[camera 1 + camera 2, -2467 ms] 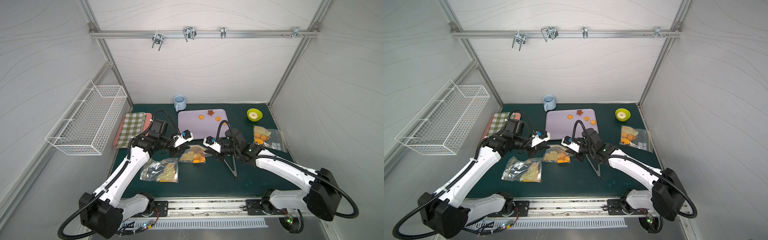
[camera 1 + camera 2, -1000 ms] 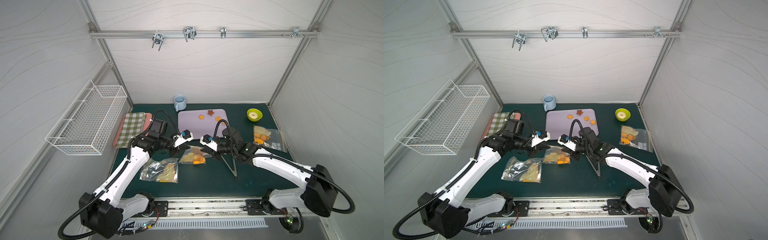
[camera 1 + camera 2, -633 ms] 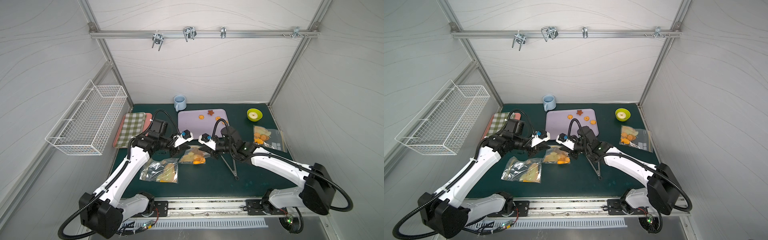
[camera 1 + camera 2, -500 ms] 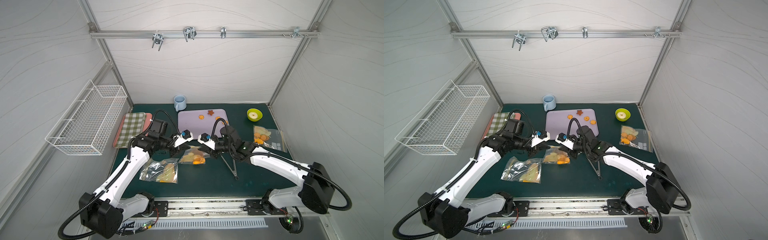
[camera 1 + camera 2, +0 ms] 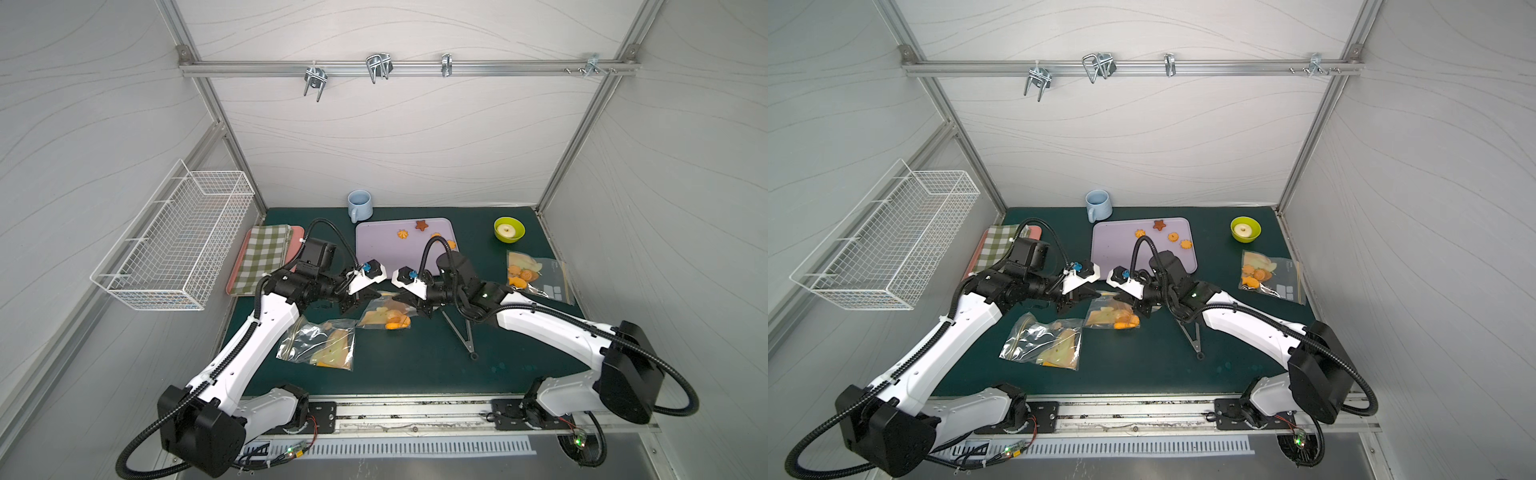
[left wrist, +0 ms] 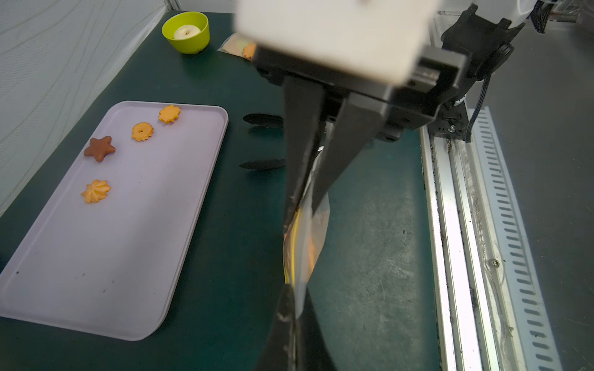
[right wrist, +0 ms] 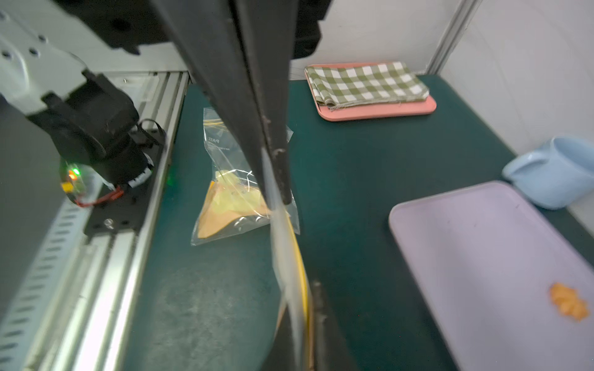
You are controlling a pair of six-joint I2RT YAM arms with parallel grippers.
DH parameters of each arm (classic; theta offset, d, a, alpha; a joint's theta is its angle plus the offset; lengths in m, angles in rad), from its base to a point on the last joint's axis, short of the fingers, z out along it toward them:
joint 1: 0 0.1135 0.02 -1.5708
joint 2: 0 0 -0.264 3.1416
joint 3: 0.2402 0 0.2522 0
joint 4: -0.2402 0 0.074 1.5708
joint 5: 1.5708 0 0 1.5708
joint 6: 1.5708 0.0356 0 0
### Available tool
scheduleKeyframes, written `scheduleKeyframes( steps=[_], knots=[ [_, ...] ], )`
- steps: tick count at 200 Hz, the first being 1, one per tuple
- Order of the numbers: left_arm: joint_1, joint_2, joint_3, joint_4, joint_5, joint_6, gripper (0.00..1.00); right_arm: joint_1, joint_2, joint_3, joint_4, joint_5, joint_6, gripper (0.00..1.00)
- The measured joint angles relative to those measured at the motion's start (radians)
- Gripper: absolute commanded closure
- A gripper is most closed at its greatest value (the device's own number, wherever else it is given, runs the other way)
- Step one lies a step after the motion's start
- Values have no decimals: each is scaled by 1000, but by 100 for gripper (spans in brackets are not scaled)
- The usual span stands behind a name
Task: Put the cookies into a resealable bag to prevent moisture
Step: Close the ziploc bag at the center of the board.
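both claws meet over the middle of the table (image 5: 415, 365). the left claw (image 5: 371, 296) is clenched on one upper corner of a clear bag (image 5: 380, 316). the right claw (image 5: 406, 301) is clenched on the same top edge, just beside it. the left wrist view shows the film pinched flat in the right claw. the bag hangs between the two grips and its lower end looks to rest on the table. a few orange cookies (image 5: 397, 323) sit in its lower corner.

four more cookies lie loose on the lilac tray (image 5: 1113, 257) behind the claws: a brown star (image 5: 1159, 225) and three orange ones near it, all at the tray's far end. a second bag (image 5: 320, 345) lies flat in front of the left arm. a third bag (image 5: 536, 276), with cookies inside, lies near the table's right edge. a green bowl (image 5: 509, 229) stands behind that one, and a blue mug (image 5: 360, 204) stands behind the tray.
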Motion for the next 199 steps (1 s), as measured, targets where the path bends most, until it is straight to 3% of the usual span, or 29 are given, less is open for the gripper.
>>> scheduleKeyframes(
  steps=[5,11,16,25,33,50,57,64,71,75,94,104,110,114,124,139,147,153,158,165,184,193,199],
  knots=[
    [0,0,0,0,0,0,100,0,1,1,0,0,-5,94],
    [0,0,0,0,0,0,100,0,3,2,0,-2,-3,78],
    [0,0,0,0,0,0,100,0,5,3,1,-3,-4,74],
    [0,0,0,0,0,0,100,2,8,6,3,-5,-8,80],
    [0,0,0,0,0,0,100,4,8,7,9,-7,-9,100],
    [0,0,0,0,2,0,100,8,9,13,8,-9,1,100],
    [0,0,0,0,5,0,100,8,10,15,9,-9,2,83],
    [0,0,0,0,6,0,100,8,11,16,9,-10,4,80],
    [0,0,0,0,6,0,100,9,13,18,12,-11,-2,88],
    [0,0,0,0,6,0,100,10,13,19,13,-13,2,100],
    [0,0,0,0,9,0,100,13,20,34,8,-13,1,100],
    [1,0,0,0,9,0,100,13,28,42,6,-12,3,79],
    [1,0,0,0,10,0,100,13,32,45,8,-13,3,76],
    [1,0,0,0,10,0,100,14,34,47,10,-14,1,78],
    [1,0,0,0,11,0,100,19,38,50,15,-17,2,100],
    [1,0,0,0,12,0,100,25,42,57,13,-16,3,100],
    [2,0,0,0,13,0,100,26,44,60,12,-17,3,82],
    [2,0,0,0,13,0,100,26,46,61,13,-18,6,79],
    [2,0,0,0,14,0,100,27,47,61,17,-18,2,82],
    [2,0,0,0,14,0,100,29,48,61,20,-19,1,100],
    [2,0,0,0,15,0,100,34,48,63,21,-24,6,100],
    [2,0,0,0,15,0,100,34,51,64,22,-26,7,81],
    [2,0,0,0,14,0,100,34,53,64,23,-29,13,79]
  ],
)
